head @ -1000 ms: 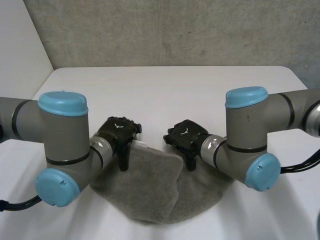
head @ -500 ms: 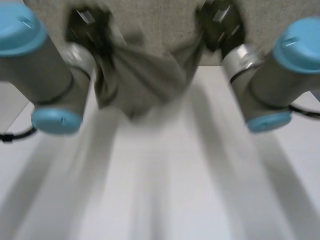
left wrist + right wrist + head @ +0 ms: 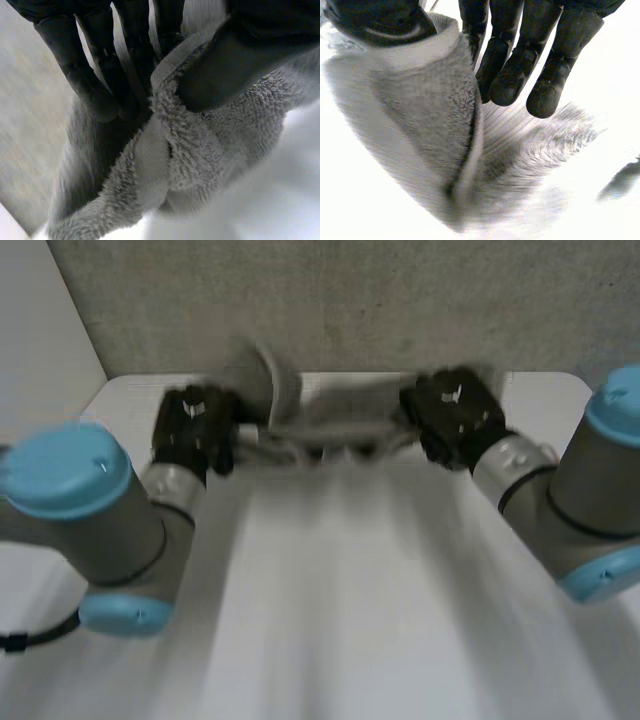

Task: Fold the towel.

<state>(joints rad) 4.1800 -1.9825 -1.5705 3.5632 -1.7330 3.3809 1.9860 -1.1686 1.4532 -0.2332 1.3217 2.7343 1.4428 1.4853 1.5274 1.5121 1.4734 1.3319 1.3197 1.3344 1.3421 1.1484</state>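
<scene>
A grey terry towel (image 3: 330,425) is stretched in the air between my two hands, over the far part of the white table (image 3: 340,600). My left hand (image 3: 192,430) grips its left end. In the left wrist view the thumb (image 3: 235,65) pinches the towel's hemmed edge (image 3: 180,145) against the fingers (image 3: 95,85). My right hand (image 3: 455,418) grips the right end. There the thumb (image 3: 385,22) presses the towel's edge (image 3: 435,105) against the fingers (image 3: 520,70). The cloth between the hands is blurred by motion.
A grey rough wall (image 3: 340,300) rises behind the table's far edge. A pale wall (image 3: 40,330) stands at the far left. Both arms (image 3: 90,520) reach forward over the table, the right arm (image 3: 580,510) at the right side.
A second ago the towel lay crumpled near the front edge with both hands resting on it. Both hands have closed on it, lifted it and carried it towards the far side.
</scene>
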